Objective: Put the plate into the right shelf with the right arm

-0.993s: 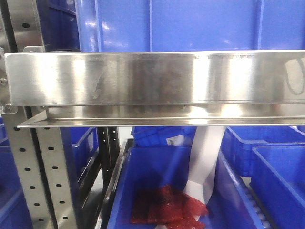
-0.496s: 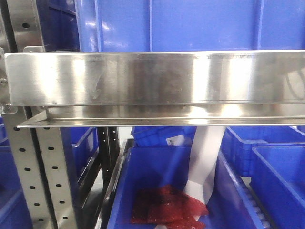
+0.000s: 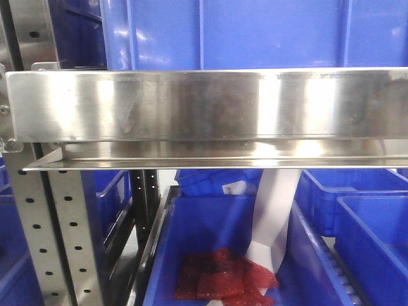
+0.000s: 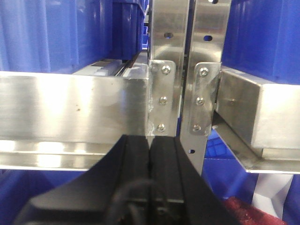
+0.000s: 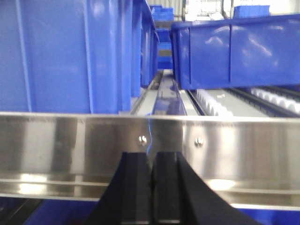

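Note:
The plate shows in none of the views. The right shelf's broad brushed-steel front lip (image 3: 204,105) crosses the front view, and also shows in the right wrist view (image 5: 70,145) and the left wrist view (image 4: 70,108). My right gripper (image 5: 151,157) is low in front of that lip, its black jaws pressed together with nothing visible between them. A thin blue line runs down the lip just above them. My left gripper (image 4: 150,140) is shut and empty, facing the hole-punched uprights (image 4: 168,56) where two shelf lips meet.
Big blue bins (image 3: 255,32) stand on the shelf above the lip, with a narrow rail (image 5: 166,93) between two of them. Below, a lower blue bin (image 3: 210,236) holds red packets (image 3: 223,280) and a white strip (image 3: 274,210). A perforated upright (image 3: 64,236) stands at the left.
A curved dark reflection at the right end of the shelf lip has faded and gone. The shelf, bins and red packets have not moved.

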Controlling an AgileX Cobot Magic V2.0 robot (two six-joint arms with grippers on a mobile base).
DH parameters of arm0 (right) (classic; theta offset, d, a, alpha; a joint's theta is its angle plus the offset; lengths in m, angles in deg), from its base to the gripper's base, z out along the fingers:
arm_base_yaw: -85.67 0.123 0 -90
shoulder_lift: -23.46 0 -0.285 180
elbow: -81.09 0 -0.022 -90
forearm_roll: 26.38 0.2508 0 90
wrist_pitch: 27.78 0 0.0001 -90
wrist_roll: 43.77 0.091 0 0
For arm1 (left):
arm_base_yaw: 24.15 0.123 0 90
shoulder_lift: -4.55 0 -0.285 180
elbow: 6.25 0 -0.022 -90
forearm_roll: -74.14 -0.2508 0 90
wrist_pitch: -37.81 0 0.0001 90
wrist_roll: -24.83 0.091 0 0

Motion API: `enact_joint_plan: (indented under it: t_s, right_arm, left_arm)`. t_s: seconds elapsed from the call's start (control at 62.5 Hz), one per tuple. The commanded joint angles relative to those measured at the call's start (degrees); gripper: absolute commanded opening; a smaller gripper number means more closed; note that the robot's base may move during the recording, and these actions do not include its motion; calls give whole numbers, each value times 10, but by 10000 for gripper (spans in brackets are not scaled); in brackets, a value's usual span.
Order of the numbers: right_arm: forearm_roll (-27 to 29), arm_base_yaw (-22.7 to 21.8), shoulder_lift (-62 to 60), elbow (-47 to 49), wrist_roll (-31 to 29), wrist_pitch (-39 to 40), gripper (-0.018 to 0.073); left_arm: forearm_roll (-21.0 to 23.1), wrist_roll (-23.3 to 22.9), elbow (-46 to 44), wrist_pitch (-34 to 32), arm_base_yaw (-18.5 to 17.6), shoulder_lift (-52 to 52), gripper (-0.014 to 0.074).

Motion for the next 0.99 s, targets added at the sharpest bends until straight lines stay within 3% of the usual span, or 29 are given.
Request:
enact_joint_plan:
  t_s: [0.0,0.336,0.977]
  right_arm:
    - [5,-4,-10,8,-5,36,55]
    - [47,-10,-10,8,-40,36,55]
    - [48,-10,-10,8,-40,36,55]
  left_arm:
    - [5,-4,6,-52,-1,6,-128]
    - [5,-4,6,-52,-1,6,-128]
    - [5,-4,6,-52,-1,6,-128]
